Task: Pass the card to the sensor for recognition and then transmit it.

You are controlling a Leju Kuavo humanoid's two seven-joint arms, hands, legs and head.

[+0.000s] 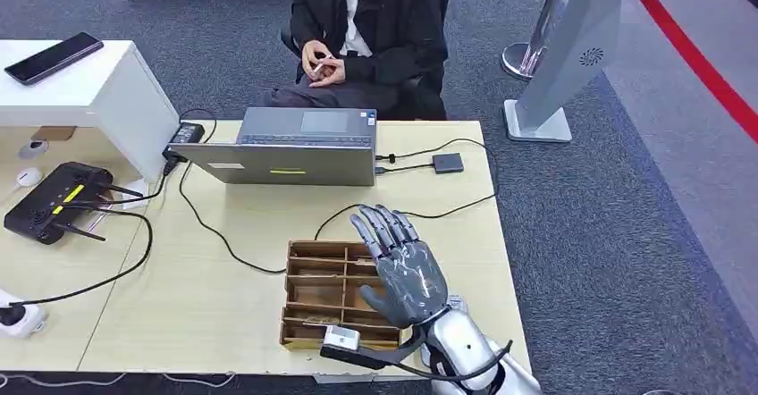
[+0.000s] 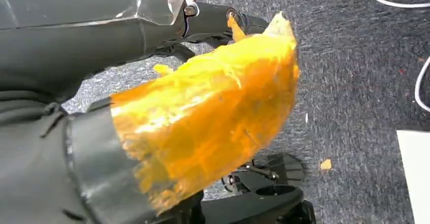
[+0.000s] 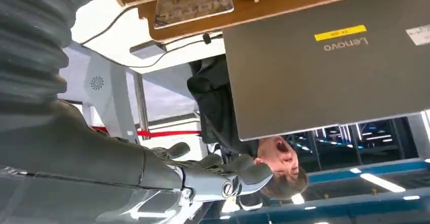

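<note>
Presently, item one: right robot hand [image 1: 402, 265], grey, many-fingered, on a silver arm, held flat with fingers spread wide and holding nothing, hovering over the right end of the divided brown wooden tray [image 1: 315, 270].

Item two: the tray stands on the pale wooden surface [image 1: 232, 315], near its front edge, directly in front of the robot. In the right wrist view a flat pale card-like piece [image 3: 192, 2] lies in one compartment; this is probably the card (its print is too blurred to read). It sits below and just ahead of the open palm, so the right robot hand is the nearer one and a downward reach would meet it. Its long axis appears to run along the compartment.

Item three: left robot hand [image 2: 203, 112], wrapped in yellow tape, hanging over dark carpet; whether its fingers are open or closed cannot be told.

Item four: small dark square box [image 1: 448, 163] on a cable beside the grey laptop [image 1: 286, 149], possibly the sensor, well beyond the tray.

Item five: seated person [image 1: 366, 29] behind the surface.
</note>
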